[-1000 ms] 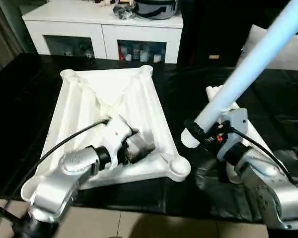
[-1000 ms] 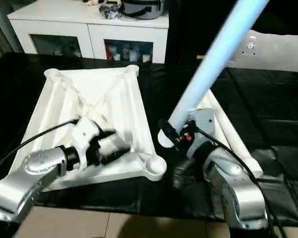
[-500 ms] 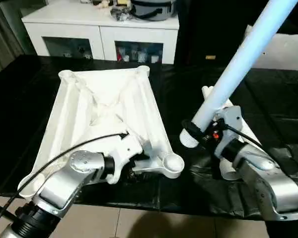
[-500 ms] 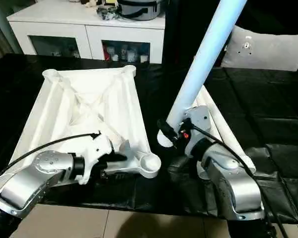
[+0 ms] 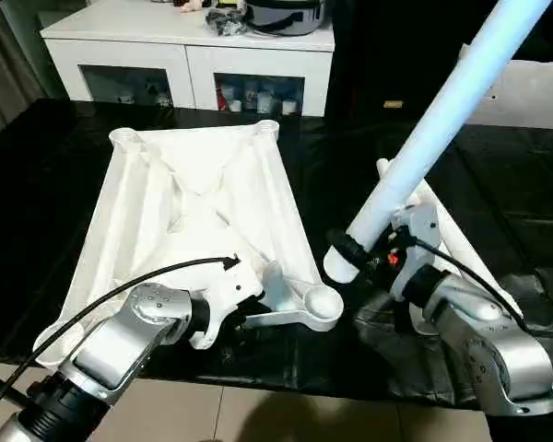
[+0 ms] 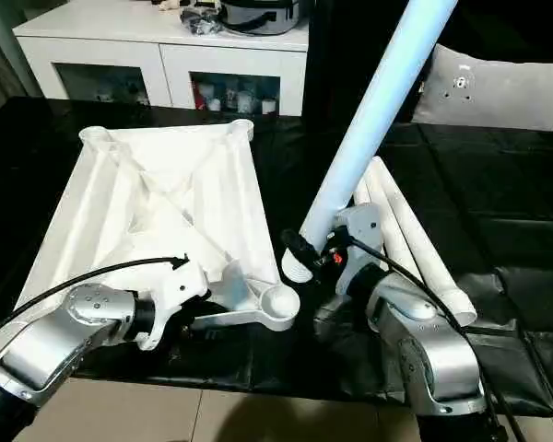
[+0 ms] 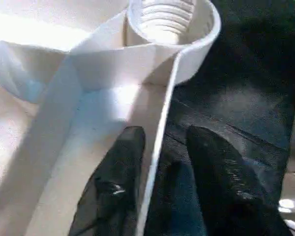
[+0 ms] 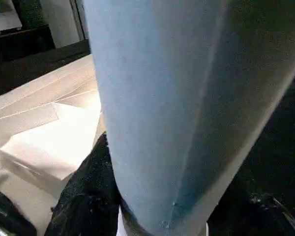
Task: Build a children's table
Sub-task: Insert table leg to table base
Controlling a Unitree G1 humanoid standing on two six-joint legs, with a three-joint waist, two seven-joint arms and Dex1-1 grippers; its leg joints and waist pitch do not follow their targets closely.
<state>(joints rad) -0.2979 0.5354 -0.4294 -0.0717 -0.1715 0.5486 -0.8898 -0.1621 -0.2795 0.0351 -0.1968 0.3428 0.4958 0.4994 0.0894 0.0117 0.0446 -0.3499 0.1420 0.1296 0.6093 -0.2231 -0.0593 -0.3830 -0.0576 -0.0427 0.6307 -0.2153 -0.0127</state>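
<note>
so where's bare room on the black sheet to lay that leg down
Bare sheet lies left of the tabletop, and beyond the spare legs on the far right. It is crowded between the tabletop's near socket and the right tool holding the leg.

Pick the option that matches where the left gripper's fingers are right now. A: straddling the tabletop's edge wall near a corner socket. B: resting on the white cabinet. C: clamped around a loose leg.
A: in the left wrist view the left gripper has one black finger on each side of the thin rim of the tabletop, just short of the corner socket.
</note>
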